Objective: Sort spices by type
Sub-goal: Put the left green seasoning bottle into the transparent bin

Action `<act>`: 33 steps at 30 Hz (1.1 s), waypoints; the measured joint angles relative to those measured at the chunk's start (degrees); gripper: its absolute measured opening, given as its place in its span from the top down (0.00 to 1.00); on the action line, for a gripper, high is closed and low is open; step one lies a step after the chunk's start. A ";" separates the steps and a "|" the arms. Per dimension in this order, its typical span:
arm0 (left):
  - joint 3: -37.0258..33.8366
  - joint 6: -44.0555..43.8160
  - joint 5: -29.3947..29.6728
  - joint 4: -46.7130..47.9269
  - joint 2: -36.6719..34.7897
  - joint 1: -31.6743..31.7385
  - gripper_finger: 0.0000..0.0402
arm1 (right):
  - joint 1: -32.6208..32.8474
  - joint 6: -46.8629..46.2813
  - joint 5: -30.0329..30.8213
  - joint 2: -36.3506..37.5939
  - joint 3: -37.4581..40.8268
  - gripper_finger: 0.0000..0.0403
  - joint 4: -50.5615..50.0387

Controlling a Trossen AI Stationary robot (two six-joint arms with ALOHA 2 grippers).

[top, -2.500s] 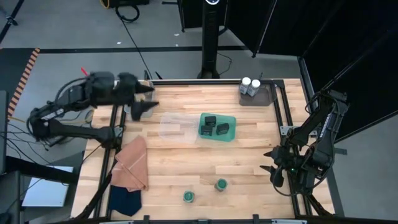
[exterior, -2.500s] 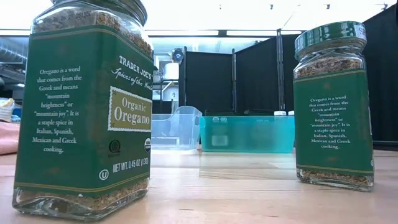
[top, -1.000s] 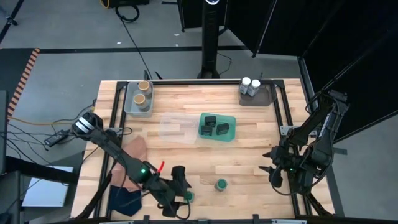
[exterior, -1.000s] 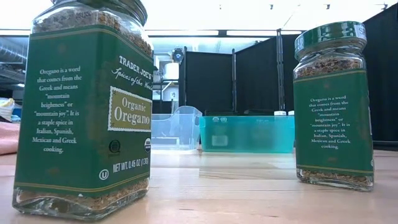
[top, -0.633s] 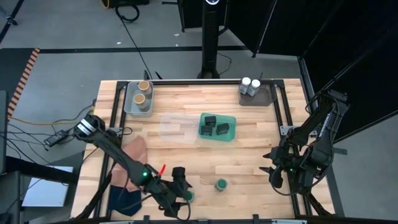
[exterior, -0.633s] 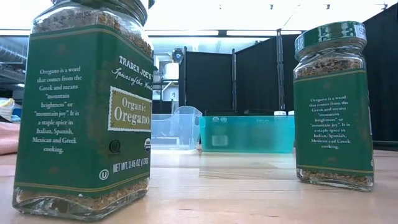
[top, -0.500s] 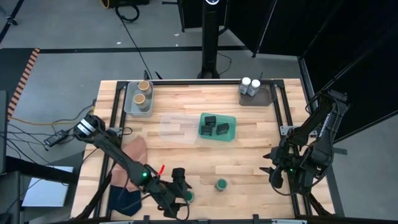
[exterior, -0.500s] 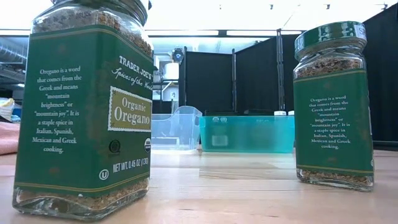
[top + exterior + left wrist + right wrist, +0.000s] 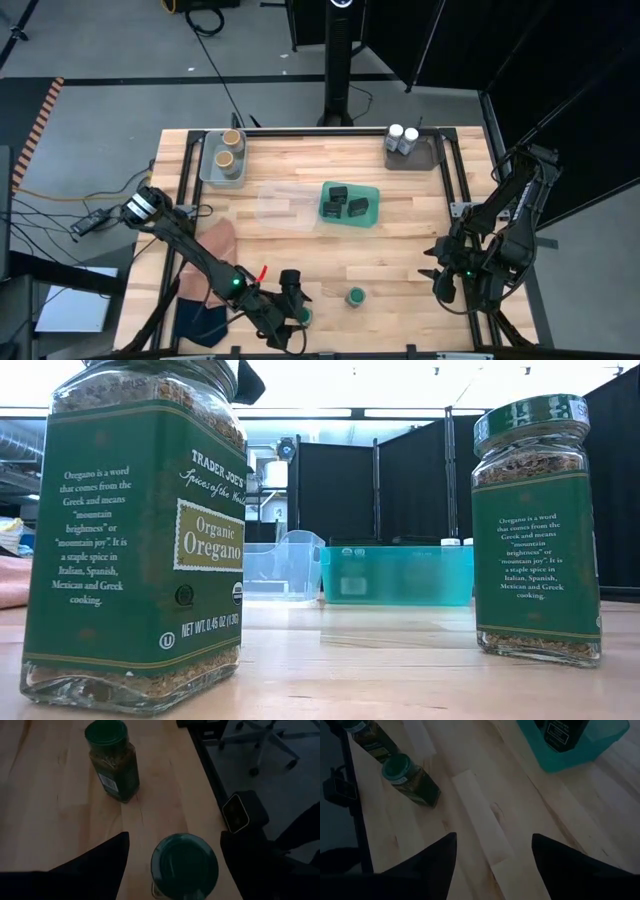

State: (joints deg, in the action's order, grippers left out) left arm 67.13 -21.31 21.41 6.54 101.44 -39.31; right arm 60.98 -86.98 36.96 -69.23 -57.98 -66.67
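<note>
Oregano jar (image 9: pixel 185 866), green-lidded, stands upright near the front edge of the wooden surface (image 9: pixel 390 255), right between the left gripper's (image 9: pixel 172 857) spread fingers (image 9: pixel 107 857), which flank it without visibly touching. A second oregano jar (image 9: pixel 112 762) stands nearby. The low view alone shows the "Organic Oregano" labels; the high view shows the teal tray (image 9: pixel 372 215) holding dark tins. The right gripper (image 9: pixel 492 851) hangs open over bare wood by the right edge.

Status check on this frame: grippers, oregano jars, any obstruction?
Left gripper open, straddling near oregano jar, not closed on it. Right gripper open, parked at right table edge. Second oregano jar stands apart. Nothing blocking.
</note>
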 joint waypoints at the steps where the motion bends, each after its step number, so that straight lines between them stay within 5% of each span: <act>1: 0.00 0.03 0.00 -0.45 0.24 0.00 0.21 | -0.01 0.00 -0.15 0.00 0.00 0.34 -0.20; 25: -5.63 -2.87 -0.59 -11.50 1.03 0.03 0.22 | -0.01 -1.20 -1.04 0.00 0.00 0.36 -0.96; 33: -10.59 -2.63 -0.55 -19.25 0.97 0.03 0.35 | -0.10 -2.01 -1.08 0.00 0.00 0.36 -0.94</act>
State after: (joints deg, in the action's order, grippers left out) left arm 56.55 -23.93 20.86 -12.71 102.41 -39.29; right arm 60.88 -88.99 35.88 -69.23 -57.98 -67.61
